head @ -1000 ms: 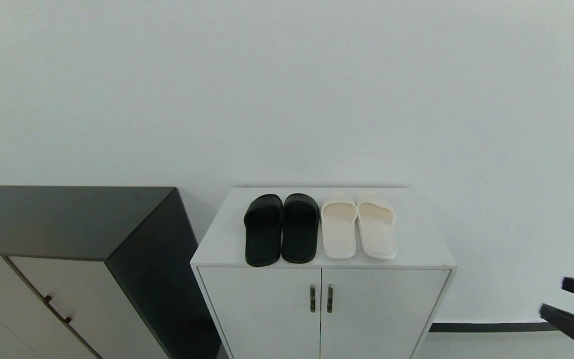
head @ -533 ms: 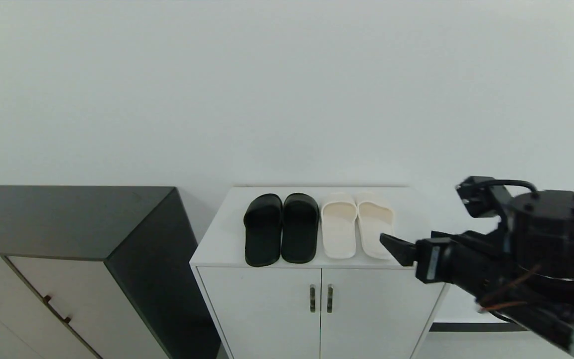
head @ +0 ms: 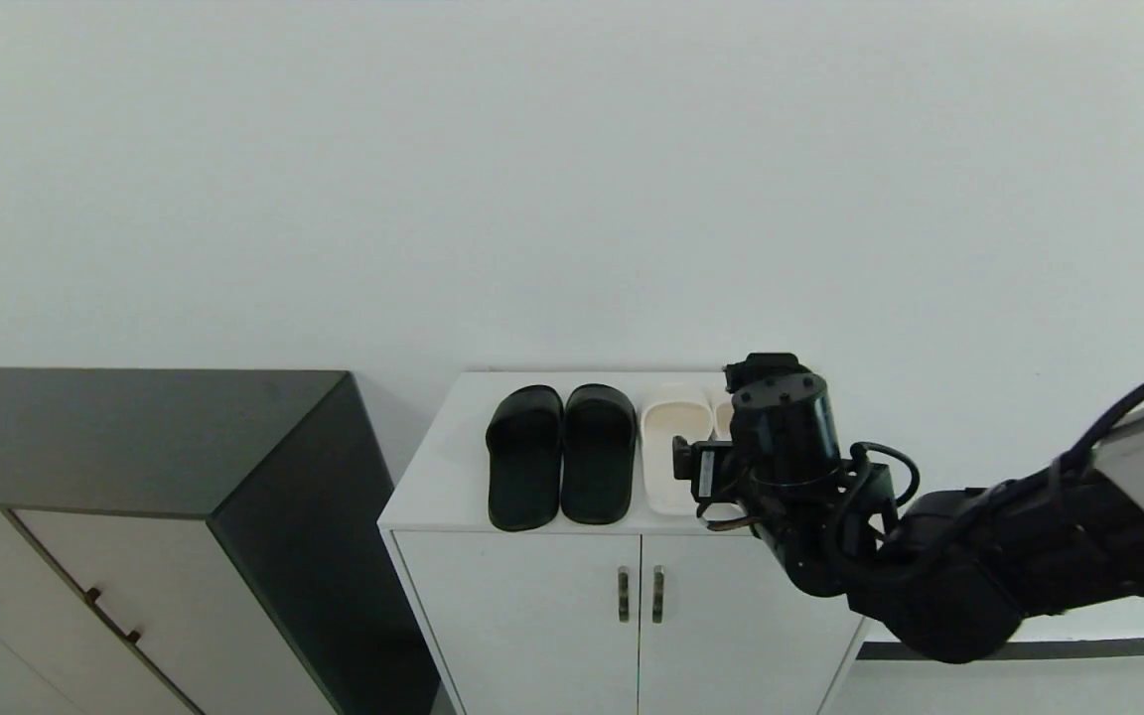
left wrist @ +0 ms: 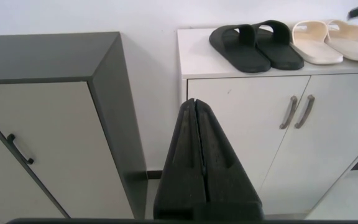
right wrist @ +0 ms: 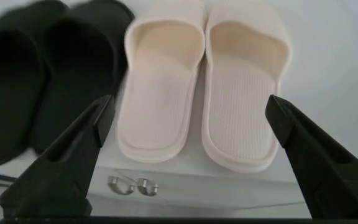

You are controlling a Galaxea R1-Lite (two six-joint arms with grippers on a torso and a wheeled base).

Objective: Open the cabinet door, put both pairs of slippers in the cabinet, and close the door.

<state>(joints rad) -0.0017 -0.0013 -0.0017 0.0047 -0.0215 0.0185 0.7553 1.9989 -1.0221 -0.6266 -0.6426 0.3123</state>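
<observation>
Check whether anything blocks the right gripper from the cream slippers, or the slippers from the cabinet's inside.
Nothing visible lies between the open right gripper and the cream slippers it faces. The shut cabinet doors bar the way inside.

above cream slippers [right wrist: 166,87]: free | black slippers [right wrist: 55,81] just beside (perhaps touching) | wall [head: 572,199] behind

White cabinet [head: 433,497] carries it all: flat white top, 2 doors [head: 522,626] below, both shut, handles [head: 640,594] side by side at the centre seam. On the top, 2 pairs of slippers in one row, all 4 flat, soles down, toes twd the wall, heels by the cabinet's front edge. Black pair [head: 560,455] lies above the cabinet's L door. Cream pair [head: 673,447] lies above the R door, just beside the black.
</observation>
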